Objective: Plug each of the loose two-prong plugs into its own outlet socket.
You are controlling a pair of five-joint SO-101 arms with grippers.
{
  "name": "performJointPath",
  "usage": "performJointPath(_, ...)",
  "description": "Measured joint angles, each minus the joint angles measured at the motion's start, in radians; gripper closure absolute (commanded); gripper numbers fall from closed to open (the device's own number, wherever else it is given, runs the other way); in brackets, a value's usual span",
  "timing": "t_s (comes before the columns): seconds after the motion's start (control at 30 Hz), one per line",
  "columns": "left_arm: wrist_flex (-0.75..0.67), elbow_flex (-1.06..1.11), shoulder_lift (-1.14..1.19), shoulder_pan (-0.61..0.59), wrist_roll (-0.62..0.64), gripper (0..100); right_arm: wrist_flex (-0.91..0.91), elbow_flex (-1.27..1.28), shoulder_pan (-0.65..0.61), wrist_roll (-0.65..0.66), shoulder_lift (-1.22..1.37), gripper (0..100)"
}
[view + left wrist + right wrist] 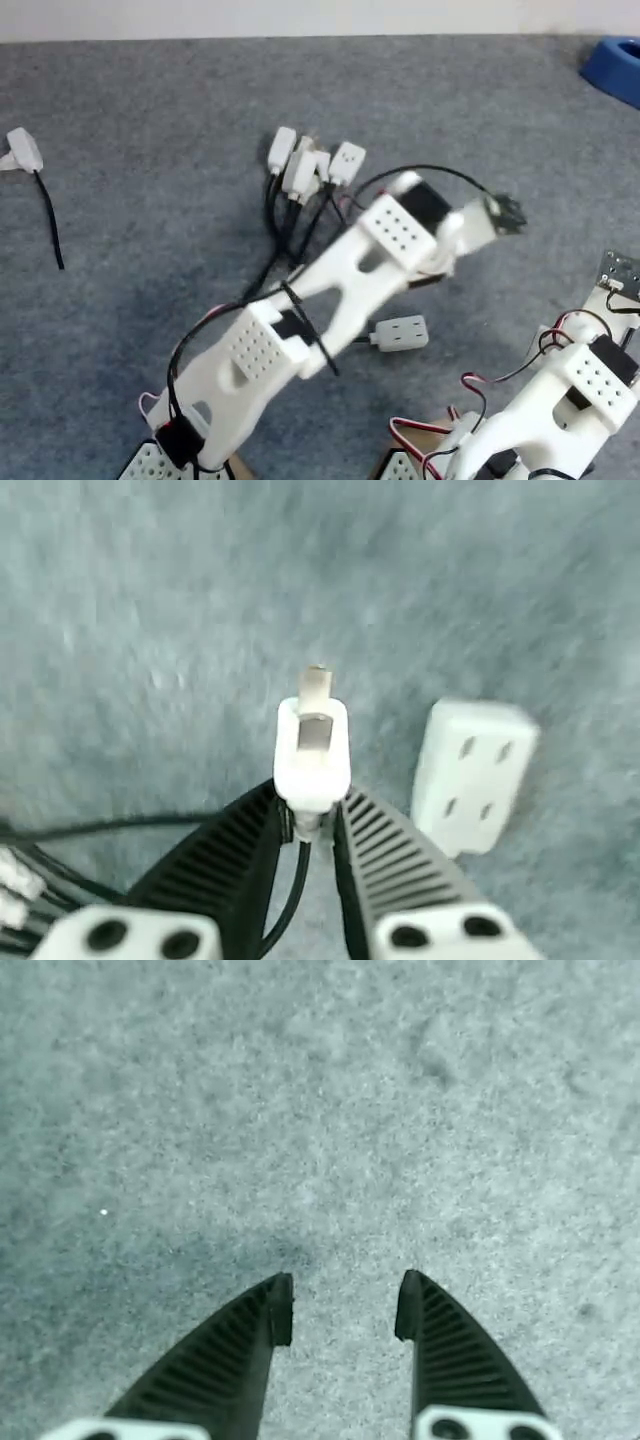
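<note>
We see the left pincer (312,806) pinching a white two-prong plug (313,742) by its base. The 2 prongs point away from the wrist, and the black cord (296,880) runs back between the fingers. The plug hangs over the grey surface (150,600), just beside a white outlet block (472,772) but apart from it. The block lies flat and shows 4 slots in 2 pairs.

From above, that block (400,333) sits right of the surface's middle, toward the near edge. It is close by the left arm (290,330), which stretches from the near left corner toward the centre. Nearer the far edge, a cluster of white plugs and sockets (312,162) lies bunched, with black cords (285,225) trailing under the arm; we cannot tell which of them are mated. 1 more white plug (22,150) rests at the left edge with its own cord. A blue object (612,62) sits at the far right corner.

The right pincer (340,1310) is spread over bare surface, and the right arm (560,400) stands by the near right corner.
</note>
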Motion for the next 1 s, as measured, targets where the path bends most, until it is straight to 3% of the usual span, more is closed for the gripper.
performJointPath(0.1, 0.000, -0.049, 0.000, 0.055, -0.046, 76, 0.000, 0.000, 0.000, 0.000, 0.000, 82.1)
performJointPath(0.27, 0.000, -0.002, 0.000, 0.123, -0.069, 75, 0.000, 0.000, 0.000, 0.000, 0.000, 82.1)
performJointPath(0.63, 0.000, 0.216, -0.002, -0.006, -0.043, 75, 0.000, 0.000, 0.000, 0.000, 0.000, 82.1)
performJointPath(1.0, 0.009, 0.328, -0.002, 0.005, -0.037, 76, 0.000, 0.000, 0.000, 0.000, 0.000, 82.1)
